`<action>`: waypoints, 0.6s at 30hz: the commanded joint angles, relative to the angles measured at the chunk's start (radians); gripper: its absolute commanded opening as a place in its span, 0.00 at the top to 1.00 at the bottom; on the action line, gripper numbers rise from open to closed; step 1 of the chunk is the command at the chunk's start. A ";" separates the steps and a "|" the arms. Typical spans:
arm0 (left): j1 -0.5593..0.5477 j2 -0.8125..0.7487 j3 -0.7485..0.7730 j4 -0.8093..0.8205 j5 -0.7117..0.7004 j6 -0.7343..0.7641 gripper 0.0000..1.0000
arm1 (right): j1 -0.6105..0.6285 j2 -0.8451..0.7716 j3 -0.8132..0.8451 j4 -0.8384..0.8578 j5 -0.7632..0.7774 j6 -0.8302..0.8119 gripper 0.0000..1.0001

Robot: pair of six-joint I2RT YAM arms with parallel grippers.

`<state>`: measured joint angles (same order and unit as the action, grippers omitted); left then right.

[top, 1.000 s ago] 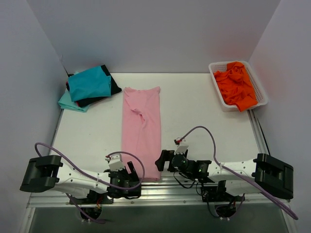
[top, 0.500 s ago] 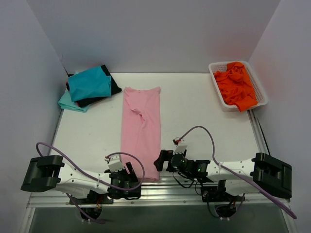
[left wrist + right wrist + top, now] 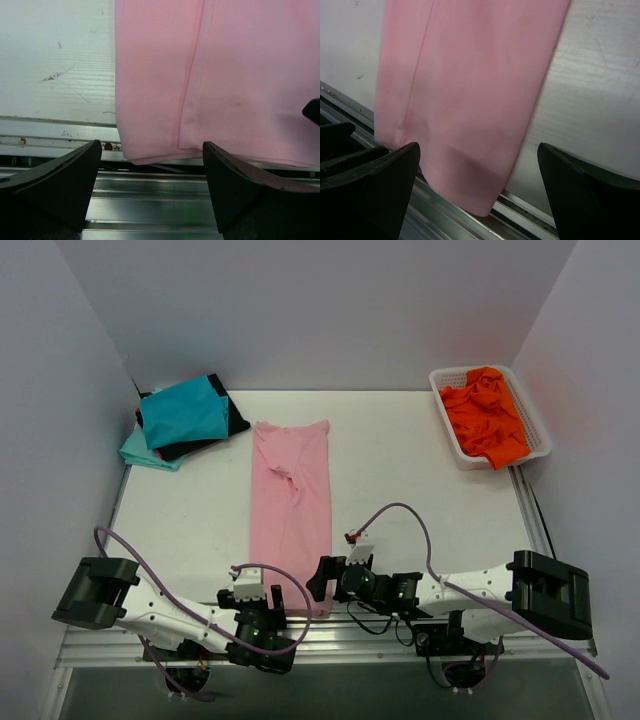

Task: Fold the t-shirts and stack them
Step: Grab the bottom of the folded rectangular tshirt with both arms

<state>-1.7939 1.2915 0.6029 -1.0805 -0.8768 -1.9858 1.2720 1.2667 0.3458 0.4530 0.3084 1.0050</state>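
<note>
L gripper: released, jaws wide apart, nothing between them. Pos. at the 6 o'clock edge of table, fingers pointing toward 12. In L wrist view the near L corner of the pink t-shirt lies in the gap between the fingers, and the tips sit just past the hem. No grip on cloth.

R gripper: also released, jaws wide apart, nothing held. Pos. at 6 o'clock, just R of L gripper, aimed approx. toward 10. In R wrist view the hem's R corner of the pink t-shirt lies in the gap between the fingers.

Pink t-shirt: flat on table, folded lengthwise to a narrow strip running along the 12–6 line, slightly L of ctr. A lengthwise fold edge shows in both wrist views. Near hem overlaps the table edge onto the metal rail.

Stack at 10 o'clock corner: teal t-shirt on top, black t-shirt beneath, pale aqua t-shirt lowest, protruding on the 7 o'clock side. Stack sits near but apart from the pink strip's far end.

Orange t-shirt: crumpled inside white lattice basket at 2 o'clock corner, well apart from both grippers.
</note>
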 commanded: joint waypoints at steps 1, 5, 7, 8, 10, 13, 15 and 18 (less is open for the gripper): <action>-0.007 -0.032 0.000 -0.085 -0.053 -0.373 0.09 | 0.050 0.017 0.036 -0.023 0.017 0.049 0.00; -0.007 -0.050 0.001 -0.117 -0.033 -0.381 0.09 | 0.087 -0.015 0.006 -0.045 0.000 0.095 0.00; -0.007 -0.055 -0.011 -0.119 -0.031 -0.396 0.09 | 0.095 -0.042 -0.016 -0.059 0.006 0.116 0.00; -0.007 -0.055 -0.018 -0.111 -0.028 -0.400 0.09 | 0.098 -0.052 -0.025 -0.066 0.006 0.122 0.00; -0.007 -0.060 -0.032 -0.088 -0.028 -0.406 0.09 | 0.099 -0.079 -0.053 -0.070 0.008 0.142 0.00; -0.007 -0.069 -0.048 -0.078 -0.030 -0.406 0.09 | 0.105 -0.104 -0.076 -0.070 0.008 0.165 0.03; -0.007 -0.070 -0.051 -0.078 -0.027 -0.409 0.09 | 0.116 -0.109 -0.082 -0.066 0.017 0.176 0.04; -0.007 -0.067 -0.058 -0.061 -0.027 -0.410 0.09 | 0.122 -0.083 -0.088 -0.036 0.018 0.184 0.06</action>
<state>-1.7977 1.2377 0.5510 -1.1404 -0.8890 -1.9862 1.3819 1.1721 0.2783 0.4339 0.3061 1.1542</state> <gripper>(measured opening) 0.913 0.947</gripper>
